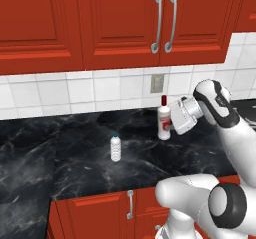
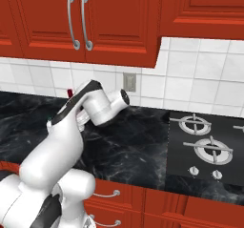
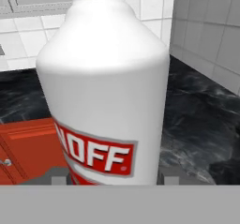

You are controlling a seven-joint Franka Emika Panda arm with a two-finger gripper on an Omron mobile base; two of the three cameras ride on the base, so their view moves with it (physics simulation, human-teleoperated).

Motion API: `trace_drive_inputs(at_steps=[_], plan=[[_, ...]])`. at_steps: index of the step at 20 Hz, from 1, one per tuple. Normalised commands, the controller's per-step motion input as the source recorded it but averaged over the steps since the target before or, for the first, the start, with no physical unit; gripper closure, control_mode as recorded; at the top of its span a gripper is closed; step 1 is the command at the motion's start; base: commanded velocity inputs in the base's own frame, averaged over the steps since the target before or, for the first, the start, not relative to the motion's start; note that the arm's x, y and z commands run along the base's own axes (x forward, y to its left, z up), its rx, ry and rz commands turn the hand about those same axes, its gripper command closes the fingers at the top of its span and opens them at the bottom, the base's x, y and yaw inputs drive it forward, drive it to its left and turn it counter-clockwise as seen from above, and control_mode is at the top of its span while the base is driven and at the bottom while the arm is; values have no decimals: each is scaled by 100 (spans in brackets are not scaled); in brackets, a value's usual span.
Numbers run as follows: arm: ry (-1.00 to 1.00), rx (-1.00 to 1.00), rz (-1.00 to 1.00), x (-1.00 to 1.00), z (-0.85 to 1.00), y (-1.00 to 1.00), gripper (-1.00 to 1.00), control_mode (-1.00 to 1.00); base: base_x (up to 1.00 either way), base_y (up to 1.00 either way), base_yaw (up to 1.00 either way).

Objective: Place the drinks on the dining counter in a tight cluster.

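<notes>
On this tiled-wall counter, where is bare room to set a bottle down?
Bare black counter runs left of the clear bottle, and also between the arm and the stove. Crowded spot: the white bottle, with the claw around it.

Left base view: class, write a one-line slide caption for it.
The gripper closes on the white bottle upright on the black counter below red cabinets, with the clear bottle standing apart.

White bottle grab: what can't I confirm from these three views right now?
- Fingers on the white bottle: hand view, they show only at the bottom edge, on both sides of the bottle; left base view, the hand blocks the contact.
- White bottle's label: hand view, cut off at the bottom.
- White bottle: right base view, the arm hides all but its red cap.
- Clear bottle: left base view, too small for detail.
</notes>
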Motion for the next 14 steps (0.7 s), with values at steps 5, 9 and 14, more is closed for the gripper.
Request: trace_drive_inputs(at_steps=[5,9,14], plan=[[-1,2,0,-57,6,0,100,-100,0,0,0],[-4,1,0,-29,39,-10,100,-100,0,0,0],[0,3,0,-12,29,-25,100,-100,0,0,0]])
